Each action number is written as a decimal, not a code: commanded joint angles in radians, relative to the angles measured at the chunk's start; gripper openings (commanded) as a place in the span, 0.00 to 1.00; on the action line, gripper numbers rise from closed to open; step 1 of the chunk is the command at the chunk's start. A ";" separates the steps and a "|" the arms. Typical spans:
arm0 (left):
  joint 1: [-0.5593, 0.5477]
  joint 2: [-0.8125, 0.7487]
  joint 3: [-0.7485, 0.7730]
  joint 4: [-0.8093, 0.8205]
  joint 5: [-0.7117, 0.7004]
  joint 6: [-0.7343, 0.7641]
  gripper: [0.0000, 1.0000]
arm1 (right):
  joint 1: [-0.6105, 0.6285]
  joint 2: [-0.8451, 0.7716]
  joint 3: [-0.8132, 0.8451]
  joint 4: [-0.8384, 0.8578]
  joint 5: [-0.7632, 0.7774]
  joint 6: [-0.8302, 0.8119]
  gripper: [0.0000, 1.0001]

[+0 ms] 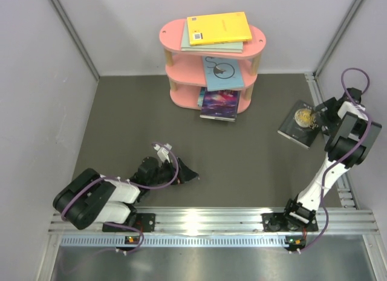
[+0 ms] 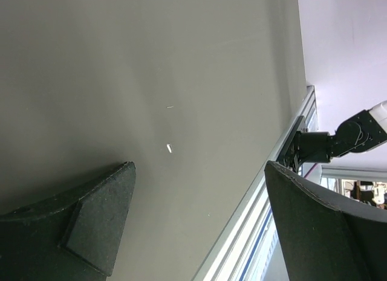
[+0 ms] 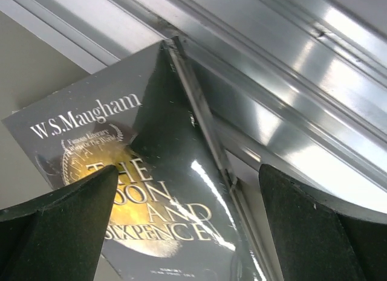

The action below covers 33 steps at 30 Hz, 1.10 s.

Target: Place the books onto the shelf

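Observation:
The pink shelf [image 1: 172, 34] stands at the back centre. A yellow book [image 1: 219, 28] lies on its top board over a pale grey-green one [image 1: 213, 47]. A light blue book with a swirl [image 1: 225, 74] juts from the middle tier. A purple book [image 1: 219, 103] and a teal edge [image 1: 200, 98] sit at the bottom. A black book with a gold emblem [image 1: 296, 127] [image 3: 151, 166] lies flat by the right rail. My right gripper [image 1: 318, 115] [image 3: 188, 172] hangs open just above that book's rail-side edge. Far from any book, my left gripper [image 1: 188, 174] [image 2: 199, 167] stands open and low over the table.
A metal rail [image 1: 341, 184] [image 3: 290, 69] runs along the table's right side, touching the black book's edge. Another rail [image 1: 205, 223] [image 2: 254, 232] lines the near edge, holding both arm bases. Grey walls close in left, back and right.

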 commanded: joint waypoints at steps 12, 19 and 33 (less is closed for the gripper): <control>-0.007 0.065 -0.021 -0.129 -0.004 0.034 0.95 | -0.071 0.303 0.339 0.019 -0.016 -0.013 0.37; -0.007 0.051 -0.034 -0.122 -0.010 0.031 0.95 | -0.059 0.324 0.368 0.005 -0.043 -0.050 0.00; -0.007 0.048 -0.047 -0.105 -0.021 0.027 0.94 | 0.171 -0.106 -0.075 0.236 -0.022 0.010 0.00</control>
